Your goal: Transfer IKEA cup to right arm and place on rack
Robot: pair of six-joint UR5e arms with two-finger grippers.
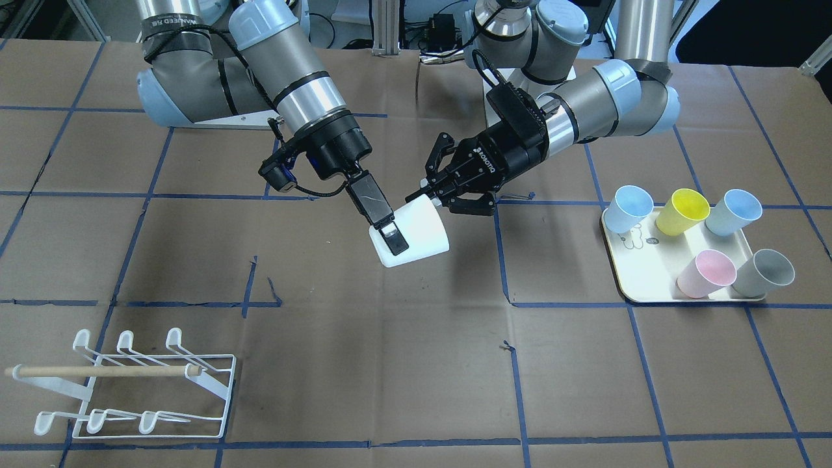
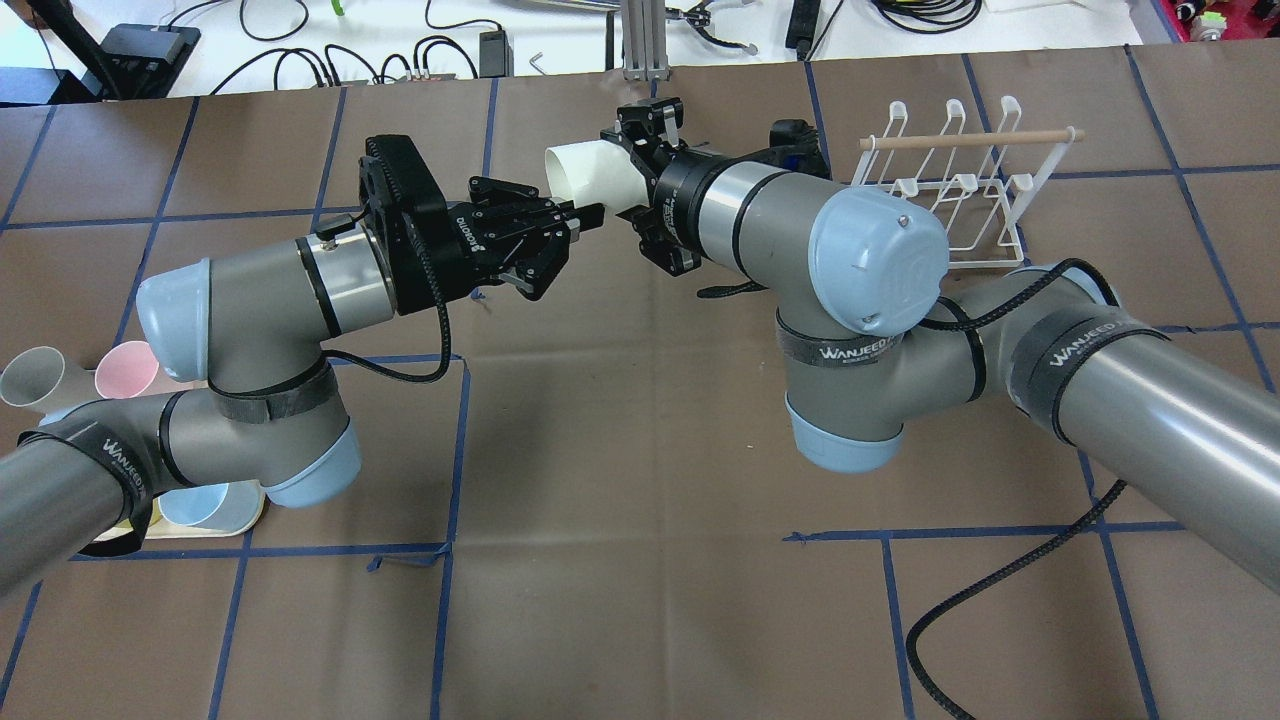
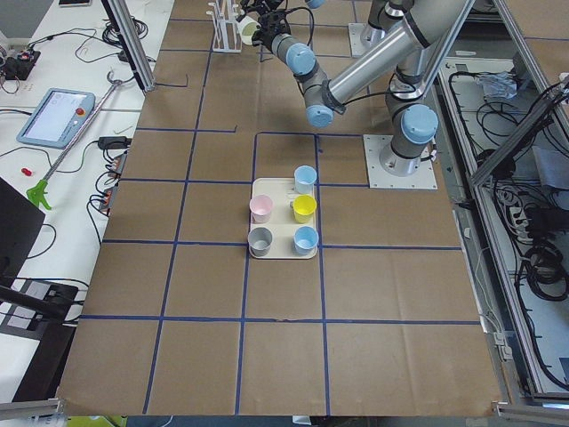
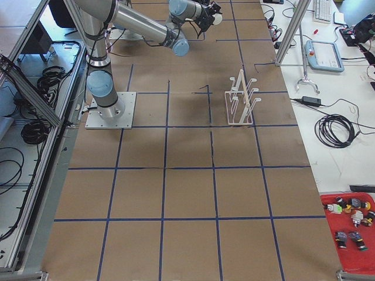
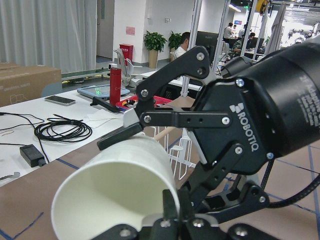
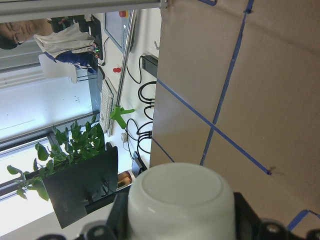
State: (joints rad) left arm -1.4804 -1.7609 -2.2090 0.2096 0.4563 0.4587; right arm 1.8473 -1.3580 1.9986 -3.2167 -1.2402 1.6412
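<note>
Handover point: cup [image 1: 419,227] is mid-air over the middle of the tabletop [image 1: 390,364], nearer the far edge. The right claw [image 1: 398,242] is clamped across its body. The left claw [image 1: 429,192] straddles the rim; it's pinching. Risk: the right arm heads for the rack [image 1: 149,383] in the far right corner while the left one grips, so the cup twists loose and drops.

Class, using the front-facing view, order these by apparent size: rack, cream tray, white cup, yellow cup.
1. rack
2. cream tray
3. white cup (raised nearer the camera, so its lead is unsure)
4. yellow cup
</note>
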